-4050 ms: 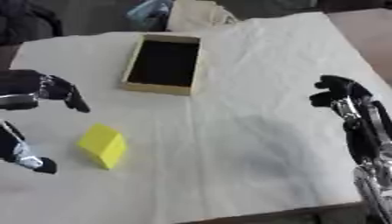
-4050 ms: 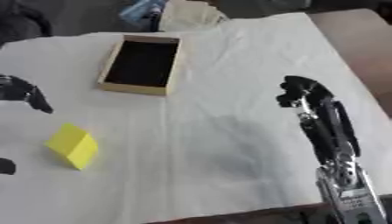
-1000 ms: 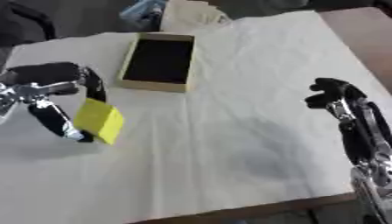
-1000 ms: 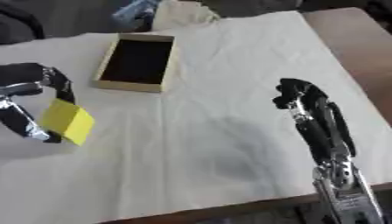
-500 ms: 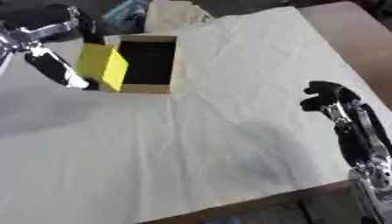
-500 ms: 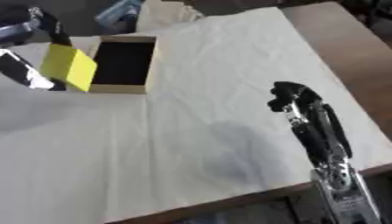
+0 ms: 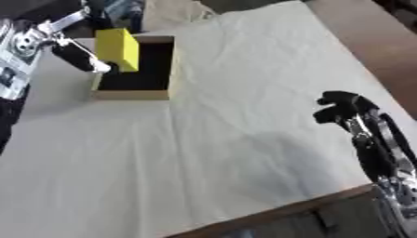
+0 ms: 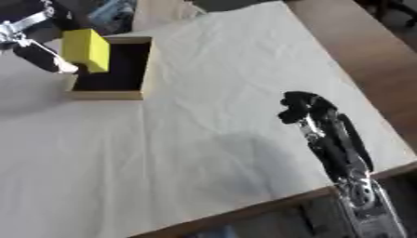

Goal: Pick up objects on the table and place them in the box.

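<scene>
A yellow block (image 7: 117, 48) hangs above the left side of the wooden box (image 7: 155, 94), whose inside is black. My left hand (image 7: 75, 52) comes in from the upper left and is shut on the block, fingers and thumb pinching its sides. The box lies on the white cloth at the upper left. My right hand (image 7: 344, 108) stays over the right part of the table, fingers curled and holding nothing, far from the box.
A white cloth (image 7: 228, 139) covers the table. Bare brown table edge (image 7: 371, 51) shows at the right and along the near side. Some clutter (image 8: 155, 11) lies beyond the cloth's far edge behind the box.
My left hand took hold of the yellow block on the cloth, lifted it and carried it to above the box. The camera view has shifted. The right hand has kept its pose.
</scene>
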### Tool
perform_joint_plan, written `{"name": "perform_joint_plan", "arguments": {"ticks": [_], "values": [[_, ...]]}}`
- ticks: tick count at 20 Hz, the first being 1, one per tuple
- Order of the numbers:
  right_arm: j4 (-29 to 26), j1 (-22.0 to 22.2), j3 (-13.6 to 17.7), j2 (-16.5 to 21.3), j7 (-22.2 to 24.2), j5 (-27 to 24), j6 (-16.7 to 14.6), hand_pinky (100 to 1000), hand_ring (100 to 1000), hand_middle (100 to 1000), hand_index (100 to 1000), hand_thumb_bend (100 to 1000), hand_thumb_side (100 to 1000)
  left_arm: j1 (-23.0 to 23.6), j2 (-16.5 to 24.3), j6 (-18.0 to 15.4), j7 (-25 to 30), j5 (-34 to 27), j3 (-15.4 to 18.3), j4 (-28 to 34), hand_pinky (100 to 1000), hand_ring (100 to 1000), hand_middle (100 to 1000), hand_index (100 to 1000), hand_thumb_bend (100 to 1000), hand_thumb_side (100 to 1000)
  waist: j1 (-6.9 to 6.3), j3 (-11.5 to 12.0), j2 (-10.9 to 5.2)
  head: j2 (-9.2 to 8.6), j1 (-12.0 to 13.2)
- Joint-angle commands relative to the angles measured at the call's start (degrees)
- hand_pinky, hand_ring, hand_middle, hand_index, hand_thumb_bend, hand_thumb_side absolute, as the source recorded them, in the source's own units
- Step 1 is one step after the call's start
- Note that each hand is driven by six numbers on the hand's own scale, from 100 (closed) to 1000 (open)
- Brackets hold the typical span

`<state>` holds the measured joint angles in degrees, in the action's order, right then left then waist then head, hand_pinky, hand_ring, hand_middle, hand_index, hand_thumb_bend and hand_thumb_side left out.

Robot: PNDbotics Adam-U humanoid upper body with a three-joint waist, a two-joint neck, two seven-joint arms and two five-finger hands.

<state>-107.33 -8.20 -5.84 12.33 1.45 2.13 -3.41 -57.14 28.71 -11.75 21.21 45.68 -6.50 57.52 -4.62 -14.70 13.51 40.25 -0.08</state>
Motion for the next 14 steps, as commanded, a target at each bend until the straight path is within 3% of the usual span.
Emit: {"name": "perform_joint_plan", "arguments": {"ticks": [1,6,12,14], "values": [[-0.7,-0.9,-0.3,0.2,0.5,-0.6,-0.1,653,626,662,762,413,772,-2.1,0.4,-0.2,-3.2,3.1,2.3,-4.0,751,589,511,648,591,167,0.05,-0.6,-0.65,-0.79,0.6],[-0.7,-1.5,-1.0,0.1,1.2,-0.8,-0.1,653,626,662,762,413,773,-2.9,-0.4,0.5,-8.0,6.6,3.7,-8.4,750,594,516,656,598,182,-0.2,-1.9,-0.15,-1.13,1.1],[-0.8,-1.6,-1.0,0.1,1.4,-0.8,-0.1,653,625,662,762,412,774,-2.1,-1.5,-0.3,-9.8,9.0,3.0,-11.6,771,645,588,735,674,293,-0.18,-2.0,0.12,-1.09,1.1],[-0.8,-1.6,-1.0,0.1,1.3,-0.8,-0.1,653,625,662,762,411,774,-2.0,-1.8,-0.5,-9.0,9.7,2.7,-11.9,791,691,642,784,733,382,-0.15,-1.8,0.12,-1.05,1.1]]}}
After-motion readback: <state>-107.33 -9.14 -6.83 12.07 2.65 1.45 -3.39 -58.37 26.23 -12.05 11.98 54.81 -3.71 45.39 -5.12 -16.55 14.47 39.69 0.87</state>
